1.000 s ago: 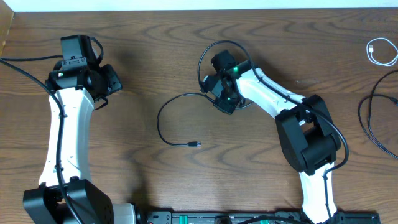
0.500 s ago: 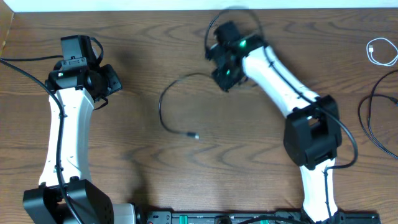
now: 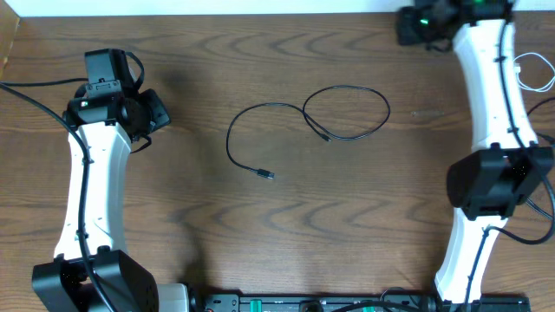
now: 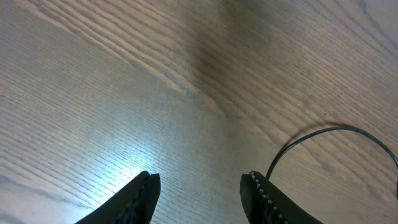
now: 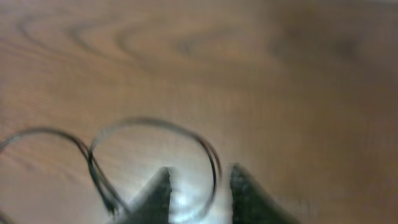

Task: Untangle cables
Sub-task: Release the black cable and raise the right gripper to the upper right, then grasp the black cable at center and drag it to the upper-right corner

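Left arm point(image 3: 87, 182) upright along its side, jaws parted, right arm point(image 3: 490, 95) stretched far forward, jaws parted

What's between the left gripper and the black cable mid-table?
Nothing: only bare wooden table separates the left gripper from the black cable. The overhead view shows it, and the left wrist view agrees.

The bench point(image 3: 347, 225) is dark brown wood with a broad, wavy grain, and it fills nearly all of every view. Along its far edge runs a narrow white strip point(image 3: 173, 7) (wall or floor, it is hard to tell). Light leaves a soft pale glare point(image 4: 115, 171) on the wood in the left wrist view; the right wrist view is blurred.
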You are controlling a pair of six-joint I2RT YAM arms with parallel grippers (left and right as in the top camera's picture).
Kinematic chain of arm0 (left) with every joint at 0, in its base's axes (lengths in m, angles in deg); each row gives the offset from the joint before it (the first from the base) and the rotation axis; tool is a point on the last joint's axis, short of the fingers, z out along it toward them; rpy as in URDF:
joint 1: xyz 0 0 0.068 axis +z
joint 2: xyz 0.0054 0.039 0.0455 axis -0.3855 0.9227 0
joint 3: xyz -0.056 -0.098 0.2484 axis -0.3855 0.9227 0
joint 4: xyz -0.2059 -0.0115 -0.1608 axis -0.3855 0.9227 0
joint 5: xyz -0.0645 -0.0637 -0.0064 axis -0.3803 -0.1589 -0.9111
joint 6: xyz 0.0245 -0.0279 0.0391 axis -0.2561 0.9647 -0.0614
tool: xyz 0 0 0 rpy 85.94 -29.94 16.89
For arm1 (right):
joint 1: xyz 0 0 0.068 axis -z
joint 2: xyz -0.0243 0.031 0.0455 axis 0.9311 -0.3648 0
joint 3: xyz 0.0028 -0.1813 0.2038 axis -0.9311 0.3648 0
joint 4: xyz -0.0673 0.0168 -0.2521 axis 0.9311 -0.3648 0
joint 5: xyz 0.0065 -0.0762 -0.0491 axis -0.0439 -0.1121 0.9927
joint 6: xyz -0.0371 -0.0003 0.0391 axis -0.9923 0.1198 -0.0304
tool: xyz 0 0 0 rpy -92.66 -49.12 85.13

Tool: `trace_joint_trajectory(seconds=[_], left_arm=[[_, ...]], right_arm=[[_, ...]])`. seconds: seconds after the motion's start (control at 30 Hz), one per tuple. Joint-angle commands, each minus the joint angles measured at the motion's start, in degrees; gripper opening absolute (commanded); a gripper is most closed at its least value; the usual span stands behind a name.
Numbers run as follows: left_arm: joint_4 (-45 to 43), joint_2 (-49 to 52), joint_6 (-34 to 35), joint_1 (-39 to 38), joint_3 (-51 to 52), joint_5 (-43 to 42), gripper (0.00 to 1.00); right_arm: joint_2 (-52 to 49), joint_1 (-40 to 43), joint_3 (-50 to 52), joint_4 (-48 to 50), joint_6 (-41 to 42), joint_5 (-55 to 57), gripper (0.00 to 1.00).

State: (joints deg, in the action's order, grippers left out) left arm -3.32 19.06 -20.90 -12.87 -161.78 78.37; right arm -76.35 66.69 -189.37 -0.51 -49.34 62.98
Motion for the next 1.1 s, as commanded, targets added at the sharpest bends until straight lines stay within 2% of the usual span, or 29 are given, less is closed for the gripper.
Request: trace_joint_trajectory(seconds=[0.0, 0.03, 0.2, 0.33, 0.5, 0.77, 0.93, 1.0, 1.07], left_arm=[[-0.33, 0.61, 1.01, 0.09, -0.04, -0.76, 0.48], [-0.52, 0.61, 1.01, 0.09, -0.04, -0.76, 0.47], [-0.61, 0.61, 0.98, 0.09, -0.04, -0.76, 0.48], [-0.63, 0.61, 0.98, 0.09, -0.04, -0.76, 0.48], [-0.63, 0.61, 0.98, 0.09, -0.04, -0.76, 0.47], [-0.61, 0.61, 0.98, 0.09, -0.04, -0.76, 0.47], [-0.61, 0.61, 0.98, 0.09, -0.04, -0.76, 0.47], [-0.61, 0.61, 0.98, 0.09, -0.04, -0.76, 0.48], [-0.61, 0.61, 0.98, 0.09, -0.04, -0.76, 0.47]], right_arm=[[0.17, -0.26, 2.12, -4.11, 3.58, -4.17, 0.49], [0.17, -0.55, 4.59, -6.16, 5.29, -4.07, 0.64], [0.17, -0.74, 14.47, -8.33, 8.04, -4.02, 0.73], [0.17, -0.63, 20.83, -6.73, 9.60, -2.12, 0.69], [0.17, -1.09, 29.44, 1.64, 12.59, -1.33, 0.61], [0.17, -4.22, 39.32, 14.08, 18.40, -1.25, 0.58], [0.17, -4.37, 41.03, 17.62, 18.99, -1.27, 0.38], [0.20, -4.37, 41.03, 19.21, 18.93, -1.60, 0.24], [0.26, -4.33, 40.74, 21.05, 18.88, -2.62, 0.03]])
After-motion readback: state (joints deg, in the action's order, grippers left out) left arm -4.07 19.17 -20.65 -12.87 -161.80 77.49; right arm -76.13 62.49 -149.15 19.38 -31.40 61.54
